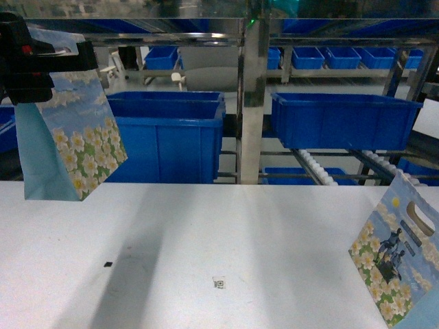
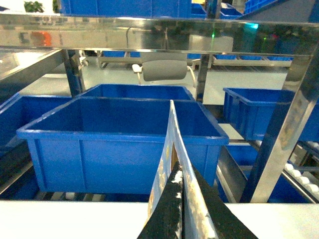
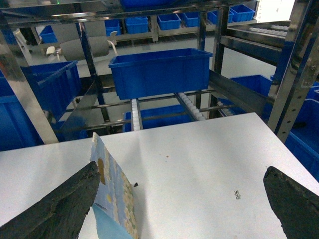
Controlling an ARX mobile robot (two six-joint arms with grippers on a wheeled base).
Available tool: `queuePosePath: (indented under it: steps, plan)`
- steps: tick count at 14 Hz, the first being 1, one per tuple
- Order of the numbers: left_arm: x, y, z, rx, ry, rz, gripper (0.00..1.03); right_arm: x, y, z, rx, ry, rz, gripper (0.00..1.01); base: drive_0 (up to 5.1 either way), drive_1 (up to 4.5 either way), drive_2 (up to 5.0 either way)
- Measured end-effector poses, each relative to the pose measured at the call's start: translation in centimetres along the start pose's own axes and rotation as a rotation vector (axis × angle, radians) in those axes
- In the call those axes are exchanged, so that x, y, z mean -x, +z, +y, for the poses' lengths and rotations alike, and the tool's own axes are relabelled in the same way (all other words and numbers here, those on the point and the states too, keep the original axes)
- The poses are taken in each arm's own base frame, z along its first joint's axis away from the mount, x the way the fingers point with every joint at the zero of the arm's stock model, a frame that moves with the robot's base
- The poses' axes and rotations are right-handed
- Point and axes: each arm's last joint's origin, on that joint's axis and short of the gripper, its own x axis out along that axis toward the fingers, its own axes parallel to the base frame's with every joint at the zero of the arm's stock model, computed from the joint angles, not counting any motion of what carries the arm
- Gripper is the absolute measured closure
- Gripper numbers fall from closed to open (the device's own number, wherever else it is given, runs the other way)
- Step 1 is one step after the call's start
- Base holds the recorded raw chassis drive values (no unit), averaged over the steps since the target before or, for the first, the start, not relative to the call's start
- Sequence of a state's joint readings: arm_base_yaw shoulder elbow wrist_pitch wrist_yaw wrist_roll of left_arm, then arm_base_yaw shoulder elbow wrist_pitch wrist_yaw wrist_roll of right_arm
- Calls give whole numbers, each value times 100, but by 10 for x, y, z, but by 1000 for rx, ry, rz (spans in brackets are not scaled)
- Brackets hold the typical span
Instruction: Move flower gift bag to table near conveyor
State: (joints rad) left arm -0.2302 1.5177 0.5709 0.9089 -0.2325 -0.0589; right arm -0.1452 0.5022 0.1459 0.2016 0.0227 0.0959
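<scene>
A flower gift bag (image 1: 79,137) with white daisies on blue hangs above the left back edge of the table (image 1: 219,233), just in front of the conveyor (image 1: 252,103). My left gripper (image 1: 27,58) is shut on its top edge. In the left wrist view the bag's edge (image 2: 169,144) is pinched between the black fingers of that gripper (image 2: 180,167). A second flower bag (image 1: 398,253) stands on the table at the front right. My right gripper (image 3: 182,169) is open and empty, and this bag (image 3: 117,199) sits beside its left finger.
Large blue bins (image 1: 168,137) (image 1: 343,120) sit on the conveyor's roller lanes (image 1: 315,168) behind the table. A steel post (image 2: 279,134) rises right of the held bag. A code sticker (image 1: 219,282) and a small black mark (image 1: 108,264) lie on the tabletop.
</scene>
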Motion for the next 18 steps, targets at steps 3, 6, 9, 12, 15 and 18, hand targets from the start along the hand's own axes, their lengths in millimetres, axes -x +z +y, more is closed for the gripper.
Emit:
queuePosePath:
  steps: [3,6,9,12,15,18]
  plan:
    - [-11,-26,3,16,37,39,101,0,0,0,0,0,0,3,0,0,0]
    - [-7,-54,9,-2,55,89,101,0,0,0,0,0,0,3,0,0,0]
    - [1,-68,11,-10,63,121,101,0,0,0,0,0,0,3,0,0,0]
    - [8,-74,9,-9,57,137,101,0,0,0,0,0,0,3,0,0,0]
    - [8,-77,8,2,56,139,101,0,0,0,0,0,0,3,0,0,0]
    - [7,-83,7,11,62,143,101,0,0,0,0,0,0,3,0,0,0]
